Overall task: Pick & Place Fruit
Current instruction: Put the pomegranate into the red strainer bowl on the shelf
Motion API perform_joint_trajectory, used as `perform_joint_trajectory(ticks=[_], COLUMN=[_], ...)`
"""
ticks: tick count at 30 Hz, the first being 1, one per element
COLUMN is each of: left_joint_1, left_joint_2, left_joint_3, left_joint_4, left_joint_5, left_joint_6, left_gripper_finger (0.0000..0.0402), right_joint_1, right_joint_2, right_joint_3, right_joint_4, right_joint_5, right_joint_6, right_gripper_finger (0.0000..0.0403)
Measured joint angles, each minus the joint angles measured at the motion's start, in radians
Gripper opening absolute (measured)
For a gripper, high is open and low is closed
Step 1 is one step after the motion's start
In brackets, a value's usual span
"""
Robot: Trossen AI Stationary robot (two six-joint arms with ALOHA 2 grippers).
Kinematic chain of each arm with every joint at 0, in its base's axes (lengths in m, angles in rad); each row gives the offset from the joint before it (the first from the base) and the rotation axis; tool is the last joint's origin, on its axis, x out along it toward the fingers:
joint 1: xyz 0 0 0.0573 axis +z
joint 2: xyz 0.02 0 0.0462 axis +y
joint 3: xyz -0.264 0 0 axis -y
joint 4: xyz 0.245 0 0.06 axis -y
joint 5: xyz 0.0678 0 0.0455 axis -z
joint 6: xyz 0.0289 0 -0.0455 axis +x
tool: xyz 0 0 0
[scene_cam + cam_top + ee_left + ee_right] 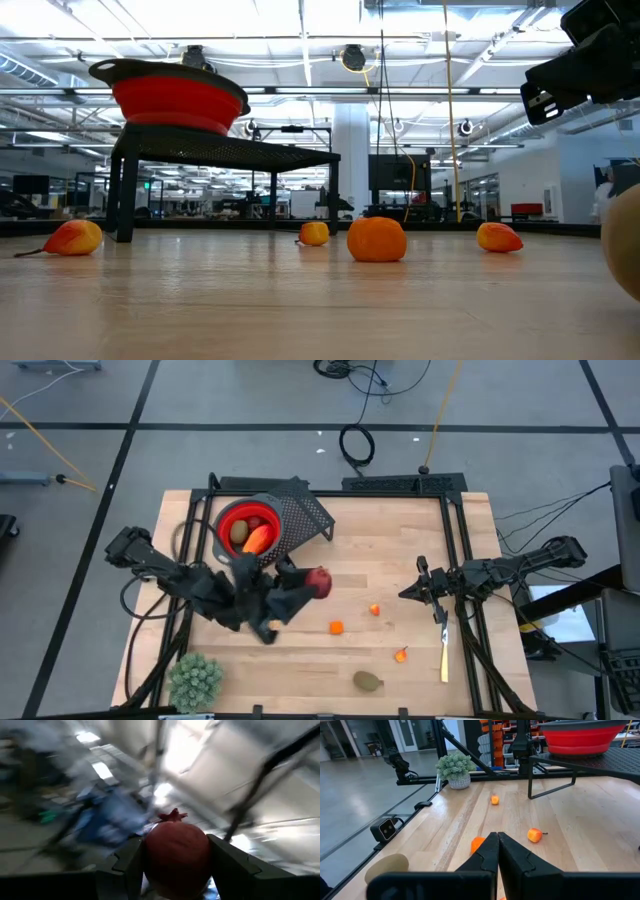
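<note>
Carry step: left pincer [318, 584] clasps a dark red pomegranate [320, 582]; next, lifting it over the red bowl [249, 526]. Right pincer [408, 593] closed, idle.

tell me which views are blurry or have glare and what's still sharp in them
Left wrist view: background smeared by motion blur with bright glare patches; only the dark red fruit in the left gripper reads clearly. Low view: ceiling lights glare; the orange fruit is sharp, the brownish shape at the right edge is blurred. High and right wrist views: sharp, except the motion-blurred left arm in the high view.

1 red bowl [249, 523], 1 pomegranate [320, 582], 4 orange bits [336, 627] on the table, 1 brownish-green oval [368, 681], 1 plant [196, 679].
</note>
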Motion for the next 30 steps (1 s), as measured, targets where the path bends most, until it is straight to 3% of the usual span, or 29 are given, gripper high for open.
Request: perform_joint_trajectory(ticks=[3,6,13,17,24,30], left_joint_1=[-0.009,-0.01,0.011,0.06,0.218,0.357], left_joint_2=[0.001,-0.008,-0.043,-0.072,-0.132,-0.174], left_joint_3=[0.0,0.0,0.0,0.0,0.0,0.0], left_joint_4=[-0.173,-0.346,-0.593,-0.73,-0.997,-1.165], left_joint_5=[-0.221,-0.376,-0.505,-0.492,-0.274,-0.13], left_joint_6=[-0.035,-0.105,-0.151,-0.167,-0.308,-0.31], left_gripper_finger=[0.0182,0.0182,0.0182,0.0182,0.0182,0.0182], right_joint_1=[0.0,0.0,0.0,0.0,0.0,0.0], right_joint_2=[0.0,0.0,0.0,0.0,0.0,0.0], right_joint_3=[0.0,0.0,0.0,0.0,0.0,0.0], right_joint_4=[0.0,0.0,0.0,0.0,-0.001,-0.001], right_joint_5=[0.0,0.0,0.0,0.0,0.0,0.004], right_joint_6=[0.0,0.0,0.0,0.0,0.0,0.0], right_gripper_finger=[0.0,0.0,0.0,0.0,0.0,0.0])
